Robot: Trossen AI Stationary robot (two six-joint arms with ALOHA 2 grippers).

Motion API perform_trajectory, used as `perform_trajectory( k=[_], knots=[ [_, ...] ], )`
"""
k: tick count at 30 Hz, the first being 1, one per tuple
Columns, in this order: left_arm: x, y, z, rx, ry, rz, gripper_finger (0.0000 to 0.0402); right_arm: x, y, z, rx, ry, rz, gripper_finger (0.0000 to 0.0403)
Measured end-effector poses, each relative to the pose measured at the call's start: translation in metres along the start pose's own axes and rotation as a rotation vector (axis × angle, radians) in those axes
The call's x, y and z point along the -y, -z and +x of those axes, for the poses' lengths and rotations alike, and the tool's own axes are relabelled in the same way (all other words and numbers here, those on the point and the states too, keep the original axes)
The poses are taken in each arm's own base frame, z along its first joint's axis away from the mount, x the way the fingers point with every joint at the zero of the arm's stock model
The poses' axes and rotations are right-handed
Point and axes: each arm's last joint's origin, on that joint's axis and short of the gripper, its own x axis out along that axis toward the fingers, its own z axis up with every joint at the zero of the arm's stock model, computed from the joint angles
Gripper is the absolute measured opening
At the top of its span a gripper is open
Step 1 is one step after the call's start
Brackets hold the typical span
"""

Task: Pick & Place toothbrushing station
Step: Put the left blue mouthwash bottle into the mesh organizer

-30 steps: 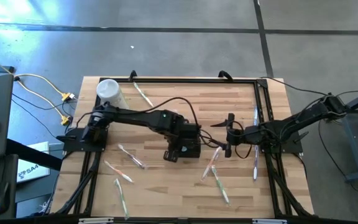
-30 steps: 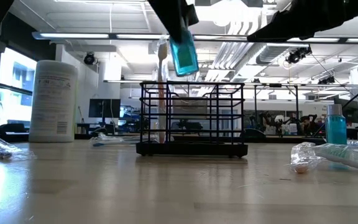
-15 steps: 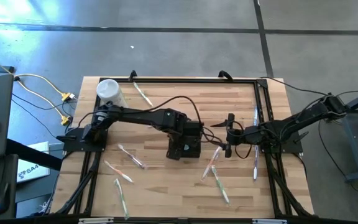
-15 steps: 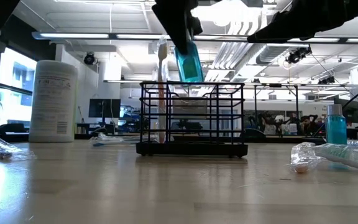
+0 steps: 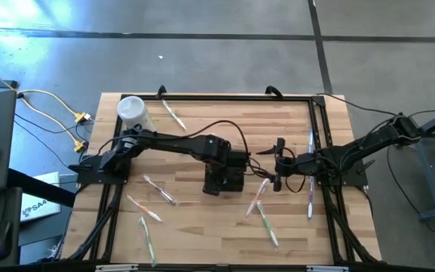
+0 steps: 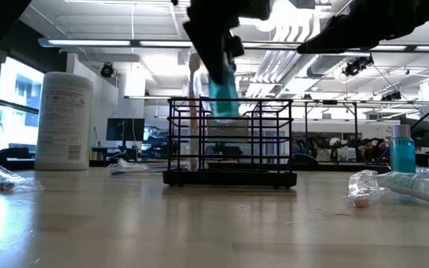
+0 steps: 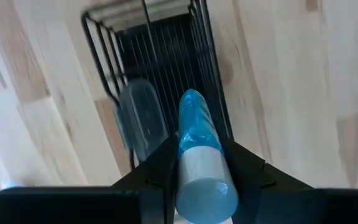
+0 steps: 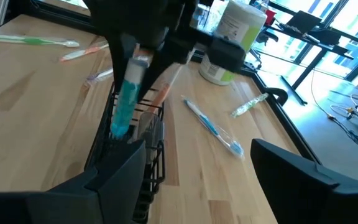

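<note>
The toothbrushing station (image 6: 229, 141), a black wire rack, stands at the middle of the table (image 5: 202, 234). A toothbrush (image 6: 194, 112) stands upright in it. My left gripper (image 5: 221, 168) hangs above the rack, shut on a small blue bottle (image 6: 223, 93) with a grey cap (image 7: 202, 177). The bottle's lower end has dipped just below the rack's top rim. My right gripper (image 5: 278, 164) waits open a little to the right of the rack, with nothing between its fingers. My left gripper pinches the blue bottle between its two fingers (image 7: 161, 165) just below the cap, at the upper end (image 7: 199, 155). The fingers come from above, pointing steeply down. The bottle hangs below them nearly upright, its lower end (image 7: 191, 102) inside the rack's open top.
A white cylindrical container (image 5: 133, 112) stands at the far left corner. Wrapped toothbrushes (image 5: 161, 190) (image 5: 266, 223) (image 5: 172, 115) lie scattered around the rack. Another blue bottle (image 6: 402, 152) shows at the right in the low view. Black rails (image 5: 319, 128) frame the tabletop.
My left gripper has come down over the rack with the blue bottle and shifted slightly toward the table's right edge. The bottle, which hung tilted above the rack, now stands nearly upright with its lower end inside the rack's top.
</note>
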Motion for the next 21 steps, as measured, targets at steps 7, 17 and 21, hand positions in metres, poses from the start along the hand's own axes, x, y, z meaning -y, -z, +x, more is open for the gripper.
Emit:
perform_trajectory(
  k=[7,17,21],
  knots=[
    [-0.001,0.0,0.018,-0.063,0.007,-0.001,0.0088,0.0,0.0,0.0,-0.002,-0.002,0.0,0.0283],
    [-0.002,-0.005,0.034,-0.066,0.007,0.022,0.0088,0.0,0.001,0.0,-0.011,-0.005,0.002,0.0283],
    [-0.002,-0.007,0.034,-0.049,0.005,0.025,0.0088,0.0,0.002,0.0,-0.016,-0.008,-0.001,0.0283]
  ],
)
